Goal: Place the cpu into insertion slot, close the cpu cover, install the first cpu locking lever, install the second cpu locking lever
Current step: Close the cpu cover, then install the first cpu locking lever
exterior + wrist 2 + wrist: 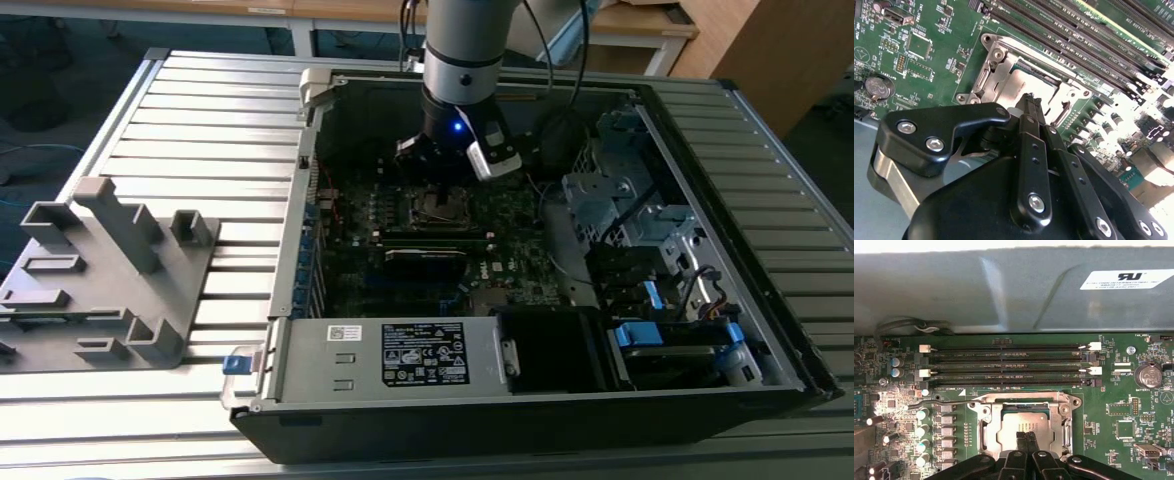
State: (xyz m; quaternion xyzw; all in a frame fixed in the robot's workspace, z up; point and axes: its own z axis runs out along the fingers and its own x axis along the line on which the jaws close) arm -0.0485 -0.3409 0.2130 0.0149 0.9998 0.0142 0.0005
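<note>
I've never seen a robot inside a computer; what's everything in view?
Open black computer case: one, on the slatted grey table.
Green circuit board: one, inside the case.
Square silvery-brown cpu chip: one, within the silvery metal cover frame's window.
Long black memory slots: four, beside the chip.
Grey white-labelled metal box: one, at the case's edge.
Grey plastic stand: one, exterior view's left.
Grey robot arm: one, reaching into the case; black pincer shut, tips over the chip.

You have a dull silvery cpu (1014, 425), a brighter silver cpu cover (990, 432), a dark green board (1106, 392), a black gripper (1026, 434), and, lower centre in the exterior view, a white-labelled grey box (320, 365).
</note>
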